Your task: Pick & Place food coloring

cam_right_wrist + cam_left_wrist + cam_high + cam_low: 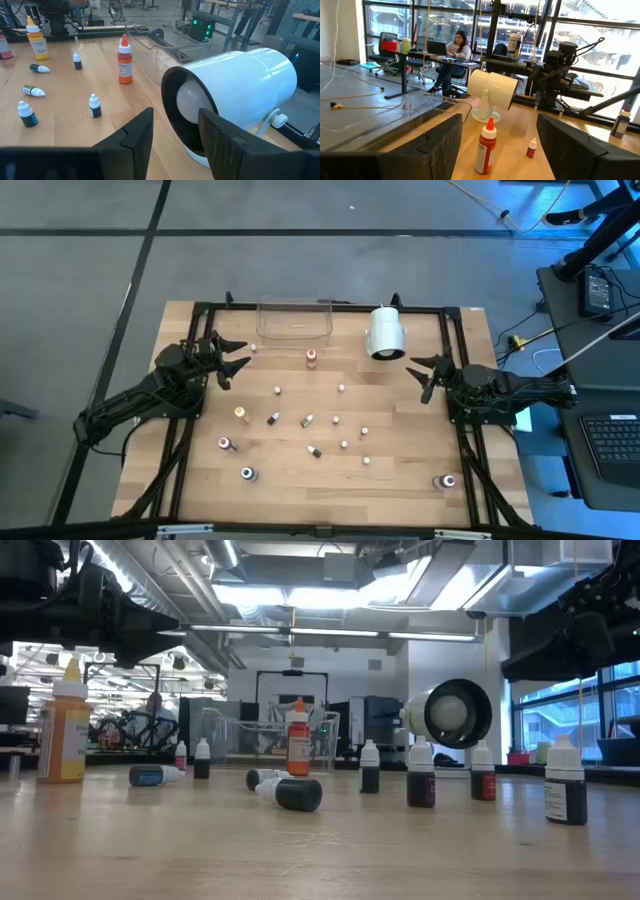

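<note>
Several food coloring bottles are scattered over the wooden table: a red-orange one (312, 358) (298, 740) upright near the far side, a yellow one (241, 413) (65, 730), small vials standing, and a few lying on their sides (290, 792). My left gripper (232, 358) (497, 150) hovers open at the far left, pointing toward the red-orange bottle (485, 147). My right gripper (425, 375) (175, 137) hovers open at the right, just in front of the white cylinder (235, 85). Neither touches anything.
A clear plastic tray (295, 320) sits at the far edge, with the white cylinder (386, 332) on its stand to the right of it. A black frame borders the table. One bottle (447, 481) stands near the near right corner. A person sits at a desk in the room beyond (455, 50).
</note>
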Available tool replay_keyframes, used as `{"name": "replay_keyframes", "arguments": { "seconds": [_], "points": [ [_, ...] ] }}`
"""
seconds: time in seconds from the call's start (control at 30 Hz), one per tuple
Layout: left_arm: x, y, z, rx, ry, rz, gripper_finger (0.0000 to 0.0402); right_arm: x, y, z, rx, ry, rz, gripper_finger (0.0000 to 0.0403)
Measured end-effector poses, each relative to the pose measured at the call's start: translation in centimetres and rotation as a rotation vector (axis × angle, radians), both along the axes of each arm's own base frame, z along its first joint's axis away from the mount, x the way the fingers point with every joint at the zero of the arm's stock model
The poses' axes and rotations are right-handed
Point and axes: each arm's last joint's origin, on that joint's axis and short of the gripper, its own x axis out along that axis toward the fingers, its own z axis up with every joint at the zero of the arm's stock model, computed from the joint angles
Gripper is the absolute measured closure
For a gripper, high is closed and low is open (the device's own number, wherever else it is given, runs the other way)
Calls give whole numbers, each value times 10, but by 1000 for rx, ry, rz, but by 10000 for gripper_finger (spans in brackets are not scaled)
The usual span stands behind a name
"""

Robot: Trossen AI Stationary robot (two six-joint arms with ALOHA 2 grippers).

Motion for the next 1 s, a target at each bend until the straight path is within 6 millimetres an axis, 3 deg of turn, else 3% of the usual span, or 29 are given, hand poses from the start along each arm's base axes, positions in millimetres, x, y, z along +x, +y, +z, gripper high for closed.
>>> {"name": "replay_keyframes", "arguments": {
  "seconds": [0.57,1.0],
  "points": [
    [0,0,0,0,0,0,151,0,0,0,6,-4,-1,244],
    [0,0,0,8,3,4,151,0,0,0,137,-76,-32,244]
  ]
}}
